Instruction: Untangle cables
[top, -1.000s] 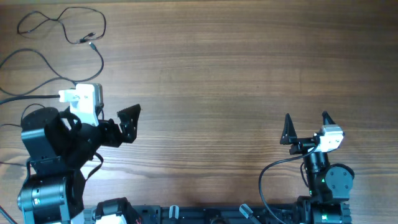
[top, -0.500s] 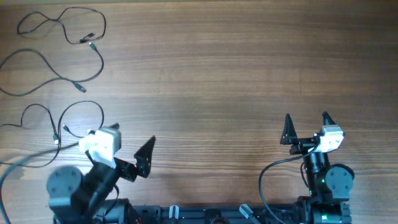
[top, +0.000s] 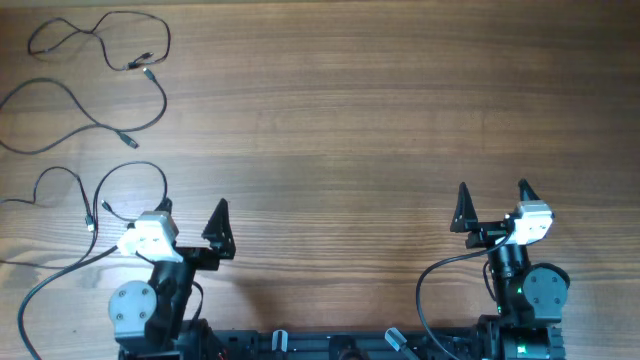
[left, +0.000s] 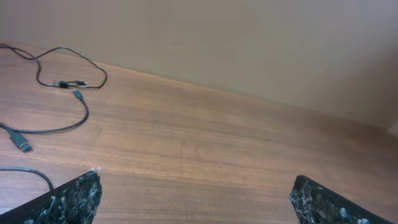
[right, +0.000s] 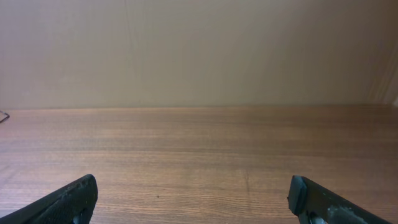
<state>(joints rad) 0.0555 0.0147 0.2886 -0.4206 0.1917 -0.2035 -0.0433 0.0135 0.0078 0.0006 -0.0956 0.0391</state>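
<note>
I start at my left gripper (top: 192, 213). Its two black fingers (left: 74, 198) stand wide apart. Nothing is between them, only the bare wood of the table (left: 217, 137). The gripper is let go and holds nothing.

My right gripper (top: 492, 195) is the same. Its fingers (right: 68, 202) are spread wide and I see only brown table (right: 199, 143) in the gap, with a plain wall (right: 199, 50) behind it. It holds nothing and touches nothing.

From above, both grippers sit at the near edge of the table (top: 350, 120), one at each side, well apart from each other. Both point away from me, across the wood.

The cables (top: 128, 139) are all on the left side of the table. They are thin and black with small plugs on the ends. One lies in loops at the far left corner. One curves just below it. One more lies in loops close by my left gripper, a bit to its left. None of them is in a gripper. My left wrist camera sees some of the cables (left: 62, 83) lying flat on the wood, ahead and to the left. The right side of the table shows only wood.
</note>
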